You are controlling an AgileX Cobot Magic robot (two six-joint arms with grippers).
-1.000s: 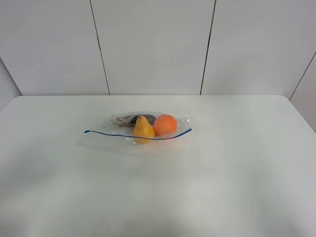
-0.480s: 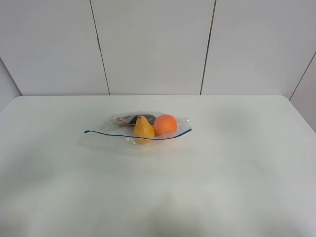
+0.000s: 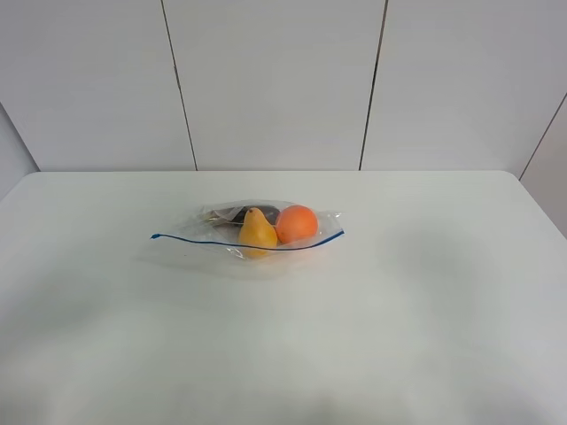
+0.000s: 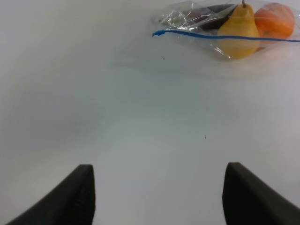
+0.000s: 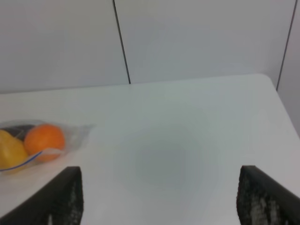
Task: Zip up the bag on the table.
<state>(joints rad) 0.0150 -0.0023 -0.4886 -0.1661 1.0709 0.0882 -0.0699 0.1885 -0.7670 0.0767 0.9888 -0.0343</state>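
The clear plastic bag lies on the white table a little behind its middle. A yellow pear, an orange and a dark item show through it. Its blue zipper strip runs along the near edge, its left end lying flat beyond the contents. Neither gripper shows in the exterior high view. In the left wrist view the left gripper is open and empty, well short of the bag. In the right wrist view the right gripper is open and empty, with the bag off to its side.
A white panelled wall stands behind the table's far edge. The table's rounded far right corner shows in the exterior high view.
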